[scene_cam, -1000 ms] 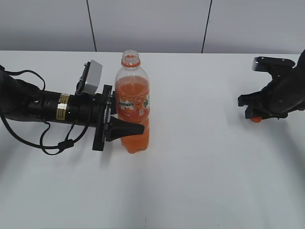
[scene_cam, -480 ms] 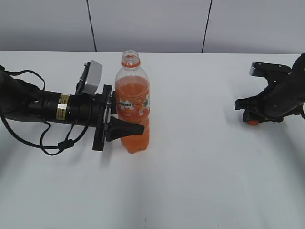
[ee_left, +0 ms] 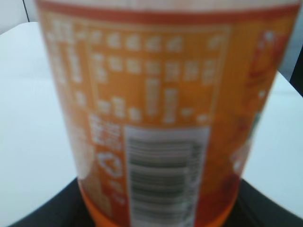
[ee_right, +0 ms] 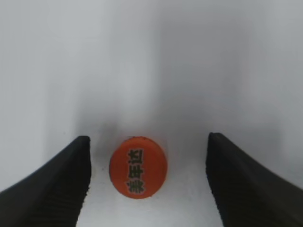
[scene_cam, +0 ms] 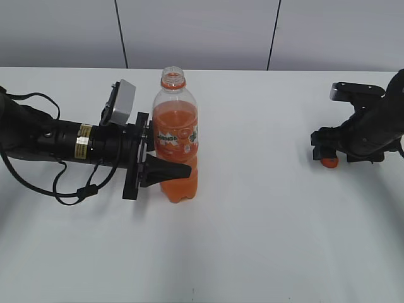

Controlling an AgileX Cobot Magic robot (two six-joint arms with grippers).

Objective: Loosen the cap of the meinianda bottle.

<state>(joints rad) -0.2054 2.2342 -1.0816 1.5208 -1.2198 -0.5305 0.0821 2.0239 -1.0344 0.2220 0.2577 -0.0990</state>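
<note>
A tall clear plastic soda bottle stands upright on the white table, left of the middle. Its mouth is uncovered, with only the orange neck ring around the threaded top. Orange drink fills it from the ribbed base up to the shoulder, and the part above that level is clear. An orange printed label wraps the middle; the left wrist view shows this label blurred and very close, with small white text and a white barcode panel.

The left gripper reaches in from the left side and holds the bottle just below the label, one black finger in front of the body and the other behind it, both against the plastic.

The small round orange plastic screw cap lies flat on the table far over on the right, well apart from the bottle, its top face up with dark characters printed across it. The right gripper sits low over it with its black fingers spread wide on either side, clear white table showing between each finger and the cap, so it grips nothing
</note>
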